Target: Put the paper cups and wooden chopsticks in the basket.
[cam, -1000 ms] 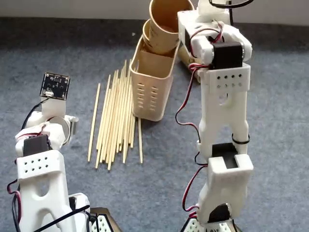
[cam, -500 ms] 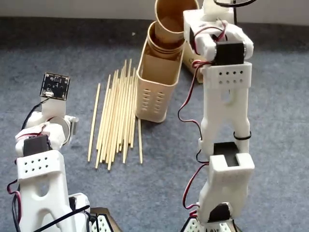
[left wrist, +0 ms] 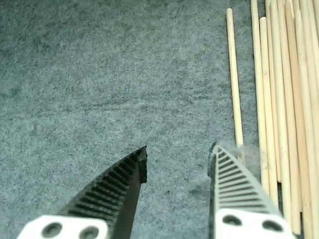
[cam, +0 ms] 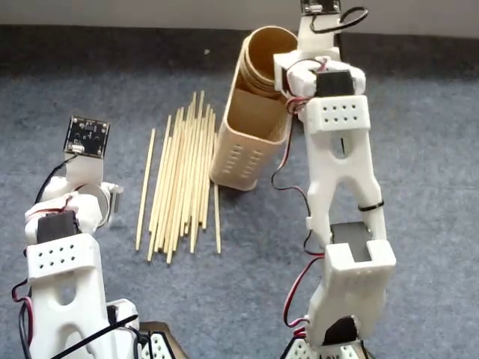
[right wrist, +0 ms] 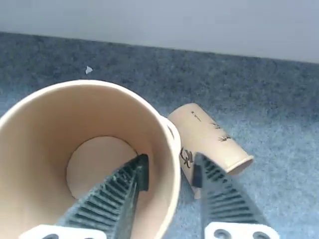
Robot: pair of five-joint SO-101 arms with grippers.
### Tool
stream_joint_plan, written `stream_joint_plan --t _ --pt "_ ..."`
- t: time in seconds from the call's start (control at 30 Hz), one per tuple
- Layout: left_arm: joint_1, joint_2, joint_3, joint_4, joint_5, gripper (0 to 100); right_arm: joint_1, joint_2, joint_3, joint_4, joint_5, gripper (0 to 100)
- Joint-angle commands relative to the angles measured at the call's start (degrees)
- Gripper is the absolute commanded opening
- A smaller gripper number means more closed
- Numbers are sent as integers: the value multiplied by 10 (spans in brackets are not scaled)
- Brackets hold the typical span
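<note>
Well left of the basket (cam: 239,153), the left gripper (left wrist: 179,149) hangs over the grey carpet (cam: 419,149). Its jaws are apart with nothing between them, and one tip is just beside the end of the outermost stick. The wooden chopsticks (cam: 179,187) lie in a loose sheaf on the carpet just left of the basket, none inside it. The basket holds nested paper cups (cam: 263,60), mouths up, rising above its rim. The right gripper (right wrist: 170,162) is opening astride the wall of the top cup (right wrist: 89,164), one finger inside and one outside. Just right of the basket a fallen cup (right wrist: 209,137) lies on its side on the carpet. Open carpet stretches right of the basket and in front of it, and a pale wall (right wrist: 159,20) stands close behind it. Compared with a second ago, the top cup sits lower, sunk into the cup beneath, and the basket's top has shifted right.
</note>
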Motion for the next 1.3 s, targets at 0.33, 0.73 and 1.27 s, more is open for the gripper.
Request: stream_joint_plan --t 0.33,0.73,1.27 --pt "-6 -7 0 -10 3 222 20 -16 -421 211 -1 325" --pt "-43 -7 -175 -11 8 221 318 19 -518 362 -31 324" --pt "-1 -7 -138 62 34 223 204 309 -439 82 -405 324"
